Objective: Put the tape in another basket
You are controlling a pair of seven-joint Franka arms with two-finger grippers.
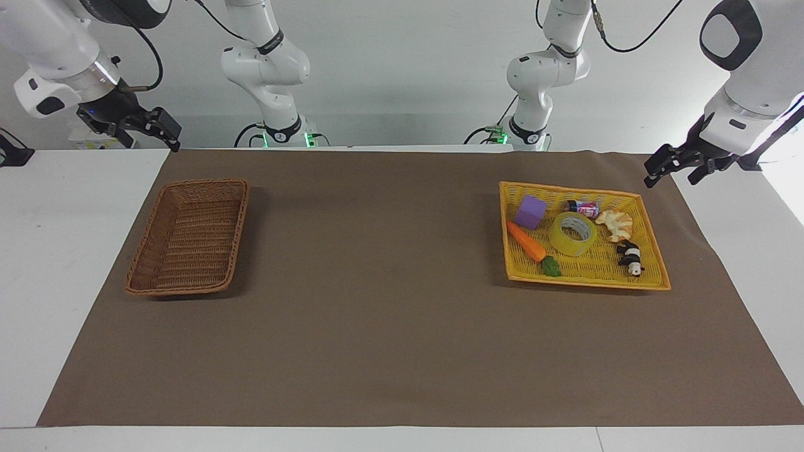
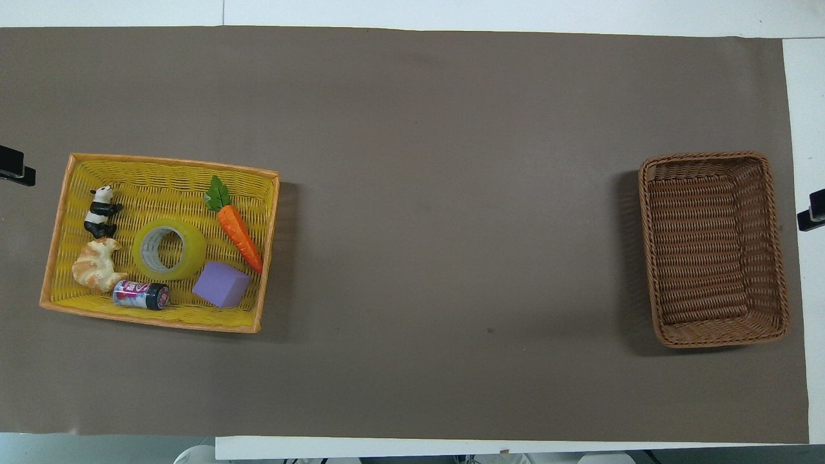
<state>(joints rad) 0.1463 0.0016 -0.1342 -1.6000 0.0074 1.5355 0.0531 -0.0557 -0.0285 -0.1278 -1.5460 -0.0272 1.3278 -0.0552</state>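
The tape (image 1: pixel 561 238), a yellow translucent roll, lies flat in the middle of the bright yellow flat basket (image 1: pixel 584 281) toward the left arm's end of the table; it also shows in the overhead view (image 2: pixel 192 252). The dark brown wicker basket (image 1: pixel 188 235) stands empty toward the right arm's end, also in the overhead view (image 2: pixel 709 251). My left gripper (image 1: pixel 671 177) hangs open and empty in the air beside the yellow basket, over the mat's edge. My right gripper (image 1: pixel 154 145) hangs open and empty over the table edge near the brown basket. Only the gripper tips show in the overhead view.
In the yellow basket (image 2: pixel 161 173), around the tape, lie a purple cube (image 2: pixel 221 284), a toy carrot (image 2: pixel 240 229), a small can (image 2: pixel 140 294), a croissant (image 2: pixel 97 272) and a panda figure (image 2: pixel 101 211). A brown mat (image 1: pixel 389 314) covers the table.
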